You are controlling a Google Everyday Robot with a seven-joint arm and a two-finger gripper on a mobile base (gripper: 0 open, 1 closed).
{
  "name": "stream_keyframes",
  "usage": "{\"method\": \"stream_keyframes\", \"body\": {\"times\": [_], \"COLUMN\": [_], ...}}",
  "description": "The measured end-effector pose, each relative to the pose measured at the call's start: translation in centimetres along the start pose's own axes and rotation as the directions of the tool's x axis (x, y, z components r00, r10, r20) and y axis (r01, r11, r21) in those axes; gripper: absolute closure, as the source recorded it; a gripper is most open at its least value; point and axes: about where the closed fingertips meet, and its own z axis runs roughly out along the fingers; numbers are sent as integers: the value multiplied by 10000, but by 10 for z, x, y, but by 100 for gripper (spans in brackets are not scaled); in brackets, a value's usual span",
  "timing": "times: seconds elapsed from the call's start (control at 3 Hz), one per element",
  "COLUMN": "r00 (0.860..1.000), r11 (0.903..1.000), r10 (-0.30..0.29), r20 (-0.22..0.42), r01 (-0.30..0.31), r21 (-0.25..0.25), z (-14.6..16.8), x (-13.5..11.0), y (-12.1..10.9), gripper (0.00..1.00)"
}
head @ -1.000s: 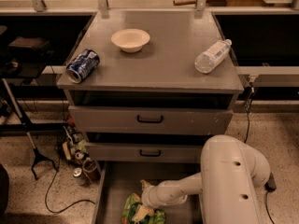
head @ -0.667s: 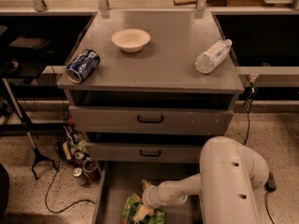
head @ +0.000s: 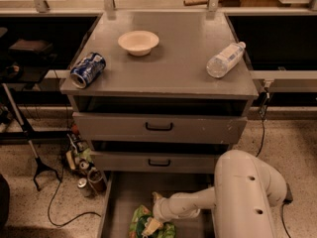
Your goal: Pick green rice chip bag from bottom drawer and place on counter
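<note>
The task is at its first stage. The green rice chip bag (head: 147, 227) lies in the bottom drawer (head: 132, 188), which is pulled out towards the floor, and the bag sits at the drawer's near end, partly cut off by the lower edge of the view. Nothing green is up on the counter (head: 178, 63). That surface carries only a blue soda can (head: 87, 69) on its side at the left edge, a pale bowl (head: 138, 42) towards the back, and a clear water bottle (head: 225, 59) lying on the right. So the lift out of the drawer, the carry upward and the placing are all left to do, as I judge it.

My arm (head: 247, 197) is folded low on the right of the cabinet. The bulky white elbow stands beside the drawer's right side, and the slimmer forearm (head: 190, 203) runs leftward and slightly down across the drawer. My gripper (head: 157, 213) is inside the drawer, right at the top edge of the bag and touching or almost touching it. My jaws are open, not clenched on the bag.

The two upper drawers (head: 159, 127) are above my forearm, the middle one projecting a little, so I expect the rise will need me to back out from under them before heading for the surface.
</note>
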Motion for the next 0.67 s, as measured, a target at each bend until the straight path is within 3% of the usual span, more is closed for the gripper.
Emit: {"method": "stream_keyframes", "body": {"times": [0.67], "r00": [9996], "r11": [9974], "r10": [-45], "r20": [-285], "r01": [24], "r21": [-722], "z": [2], "x": [15], "y": [8], "gripper": [0]}}
